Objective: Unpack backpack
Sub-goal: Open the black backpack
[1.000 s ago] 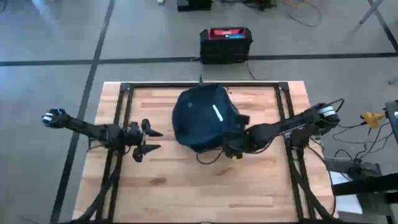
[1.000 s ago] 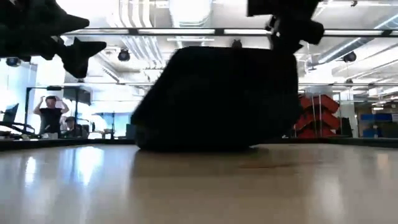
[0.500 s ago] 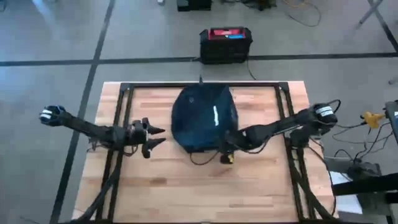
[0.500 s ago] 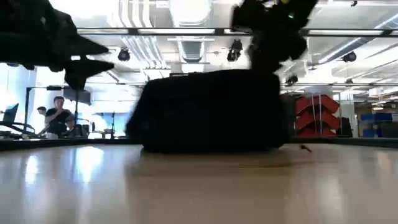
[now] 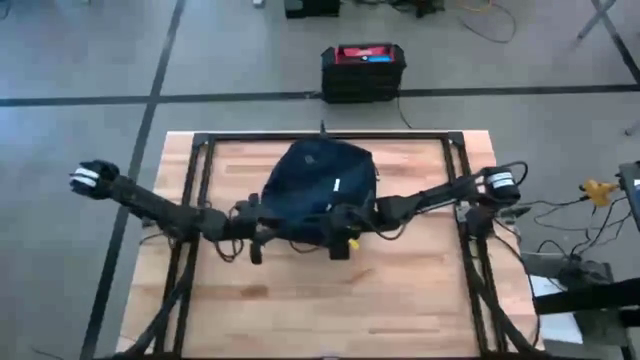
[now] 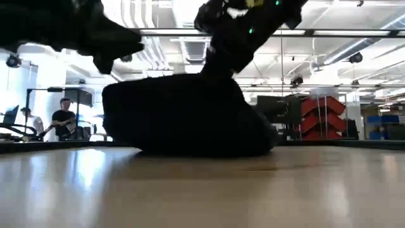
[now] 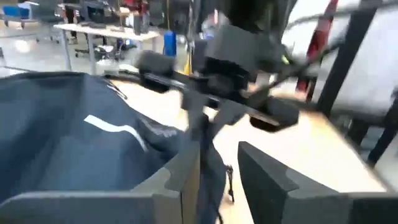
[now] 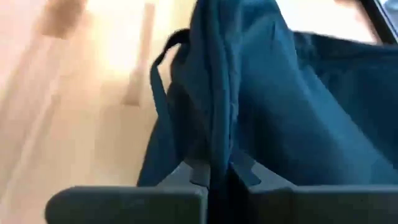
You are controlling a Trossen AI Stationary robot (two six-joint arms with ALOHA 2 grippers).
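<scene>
1. Reaching in from the left side of the tabletop (image 5: 260, 300), the left arm runs high above the wood to the near left edge of the backpack (image 5: 320, 190).
2. At that edge sits the left claw (image 5: 257, 232); in its own wrist view its two fingers (image 7: 174, 180) stand parted, with a fold or strap of navy cloth hanging in the gap between them. Whether they press on that cloth cannot be told.
3. In the middle of the tabletop lies the backpack, a dark navy dome with a small white stripe (image 5: 337, 187) on top. It rests on the wood between the two arms, toward the far edge, and in the low view it shows as a slumped dark mound (image 6: 183, 114).
4. At the near right edge of the bag is the right claw (image 5: 340, 238). Its wrist view shows the fingers (image 8: 245, 171) pinched together on an upright ridge of the bag's fabric (image 8: 221, 93), with a strap loop (image 8: 158, 74) just beside.
5. From there the right arm stretches back to the right side of the tabletop.
6. On the floor beyond the far edge stands a black box with a red top (image 5: 364, 70).
</scene>
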